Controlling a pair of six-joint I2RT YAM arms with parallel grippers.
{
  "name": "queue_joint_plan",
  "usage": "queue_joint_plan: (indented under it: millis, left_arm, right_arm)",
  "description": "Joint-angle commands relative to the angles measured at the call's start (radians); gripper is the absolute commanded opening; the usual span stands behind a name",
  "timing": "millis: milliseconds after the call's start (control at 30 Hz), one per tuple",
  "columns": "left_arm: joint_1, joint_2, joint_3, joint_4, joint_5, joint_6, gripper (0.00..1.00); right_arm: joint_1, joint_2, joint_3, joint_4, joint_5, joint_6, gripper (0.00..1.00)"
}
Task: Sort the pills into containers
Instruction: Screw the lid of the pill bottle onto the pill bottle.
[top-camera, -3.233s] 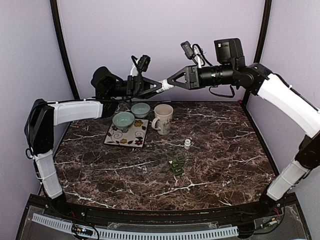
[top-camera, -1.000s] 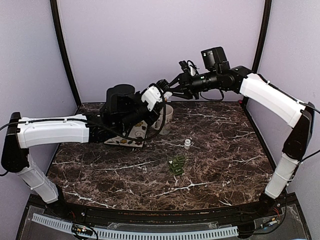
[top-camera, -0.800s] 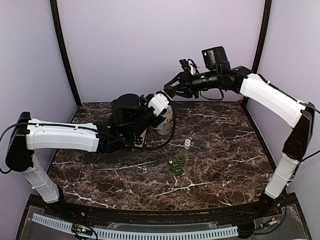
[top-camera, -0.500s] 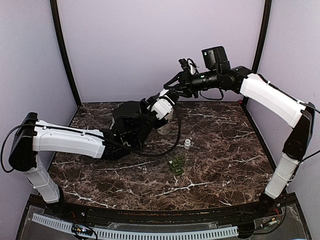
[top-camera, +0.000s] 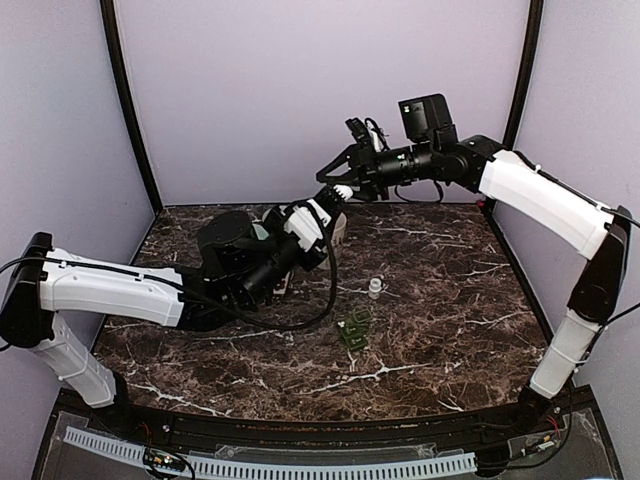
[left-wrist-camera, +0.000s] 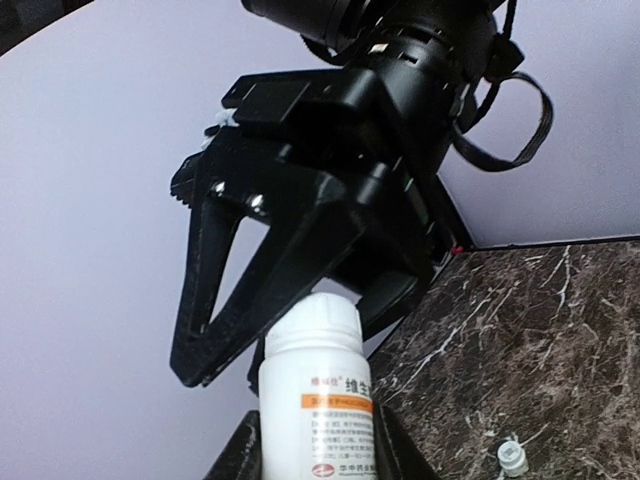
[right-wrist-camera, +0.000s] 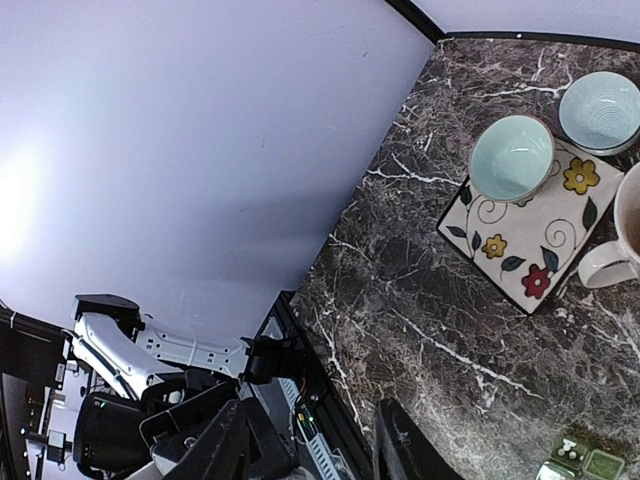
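My left gripper (left-wrist-camera: 318, 440) is shut on a white pill bottle (left-wrist-camera: 316, 395) with an orange label stripe, held upright in the air above the back of the table. Its white cap (left-wrist-camera: 312, 322) is on. In the left wrist view my right gripper (left-wrist-camera: 300, 285) hangs just above the cap, black fingers (left-wrist-camera: 205, 300) spread apart on either side of it. From the top view the bottle (top-camera: 333, 198) sits right under my right gripper (top-camera: 335, 181). The right wrist view shows nothing between its own open fingers (right-wrist-camera: 228, 448). Two pale bowls (right-wrist-camera: 512, 157) (right-wrist-camera: 598, 110) stand by a floral mat (right-wrist-camera: 530, 240).
A cream mug (right-wrist-camera: 620, 255) stands beside the mat, partly hidden behind my left arm in the top view. A small white vial (top-camera: 375, 288) and a green blister pack (top-camera: 352, 330) lie on the marble table (top-camera: 450, 320). Purple walls close in on three sides.
My right gripper's jaws have spread wider around the bottle's cap. My left arm has turned its gripper and lowered the bottle a little.
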Motion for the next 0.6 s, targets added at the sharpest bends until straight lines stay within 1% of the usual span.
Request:
queue_joint_plan:
  millis: [0, 267, 400, 467, 567]
  left_arm:
    - [0.003, -0.092, -0.024, -0.015, 0.142, -0.1, 0.0]
    - [0.051, -0.131, -0.024, -0.117, 0.169, -0.194, 0.0]
    - [0.091, -0.156, -0.011, -0.202, 0.217, -0.265, 0.0]
    - [0.113, -0.171, -0.005, -0.253, 0.256, -0.305, 0.0]
    - [0.179, -0.196, 0.021, -0.366, 0.384, -0.433, 0.0]
  right_arm:
    - [-0.001, -0.031, -0.022, 0.064, 0.001, -0.021, 0.43]
    - [-0.024, -0.053, -0.008, 0.069, 0.013, -0.047, 0.49]
    - [-0.047, -0.082, -0.02, 0.1, 0.018, -0.054, 0.51]
    - [-0.06, -0.096, -0.032, 0.128, 0.014, -0.051, 0.52]
    - [-0.075, -0.109, -0.048, 0.154, 0.005, -0.074, 0.53]
